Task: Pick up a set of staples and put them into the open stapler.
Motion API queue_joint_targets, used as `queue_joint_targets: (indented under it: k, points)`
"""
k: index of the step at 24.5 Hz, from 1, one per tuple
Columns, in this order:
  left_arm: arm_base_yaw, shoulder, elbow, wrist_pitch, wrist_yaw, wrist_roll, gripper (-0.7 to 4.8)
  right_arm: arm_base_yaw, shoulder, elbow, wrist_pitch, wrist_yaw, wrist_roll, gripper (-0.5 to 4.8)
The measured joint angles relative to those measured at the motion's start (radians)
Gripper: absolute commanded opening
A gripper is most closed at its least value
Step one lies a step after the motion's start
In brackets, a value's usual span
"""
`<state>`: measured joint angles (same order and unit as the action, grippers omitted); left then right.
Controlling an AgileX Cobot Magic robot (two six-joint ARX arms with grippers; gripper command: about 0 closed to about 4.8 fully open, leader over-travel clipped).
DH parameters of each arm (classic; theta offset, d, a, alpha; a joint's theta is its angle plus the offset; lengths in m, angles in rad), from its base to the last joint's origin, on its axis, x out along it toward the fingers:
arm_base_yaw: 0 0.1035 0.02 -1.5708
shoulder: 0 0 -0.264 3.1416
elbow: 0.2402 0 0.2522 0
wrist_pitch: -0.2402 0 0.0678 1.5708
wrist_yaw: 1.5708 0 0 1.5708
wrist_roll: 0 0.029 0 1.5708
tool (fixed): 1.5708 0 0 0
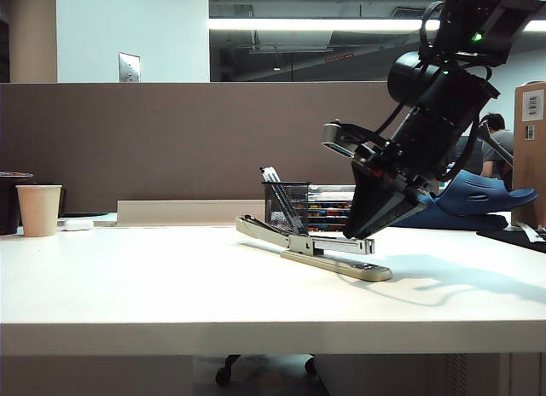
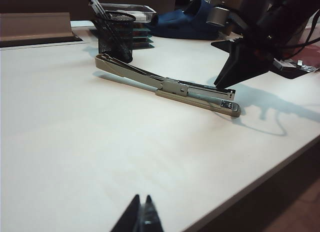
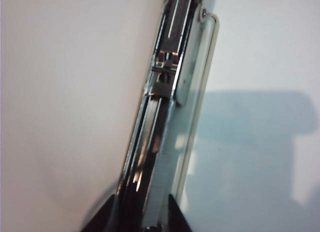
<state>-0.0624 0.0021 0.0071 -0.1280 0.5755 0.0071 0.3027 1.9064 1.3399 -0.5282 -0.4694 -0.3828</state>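
Observation:
The beige stapler (image 1: 316, 247) (image 2: 170, 87) lies open on the white table, its top arm raised toward the pen cup and its silver magazine rail (image 3: 170, 92) exposed. My right gripper (image 1: 363, 234) (image 2: 220, 86) (image 3: 142, 195) points down at the front end of the rail. It is open, one finger on each side of the rail. Between those fingers a pale grey ribbed set of staples (image 3: 159, 192) lies along the rail channel, with no finger pressing on it. My left gripper (image 2: 141, 199) is shut and empty, high over the table's near part, well away from the stapler.
A black mesh pen cup (image 1: 286, 204) (image 2: 115, 34) stands just behind the stapler's raised arm. A paper cup (image 1: 39, 210) is at the far left. A blue object (image 1: 478, 195) and stacked trays (image 1: 331, 210) lie behind the right arm. The table's front edge (image 2: 260, 174) is near my left gripper.

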Motion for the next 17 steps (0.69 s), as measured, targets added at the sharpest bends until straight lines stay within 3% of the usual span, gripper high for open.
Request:
queue_joint_targets:
  k: [17]
  points:
    - [0.0, 0.0, 0.0, -0.001, 0.0, 0.0, -0.06, 0.0, -0.009, 0.013, 0.016, 0.002, 0.0, 0.89]
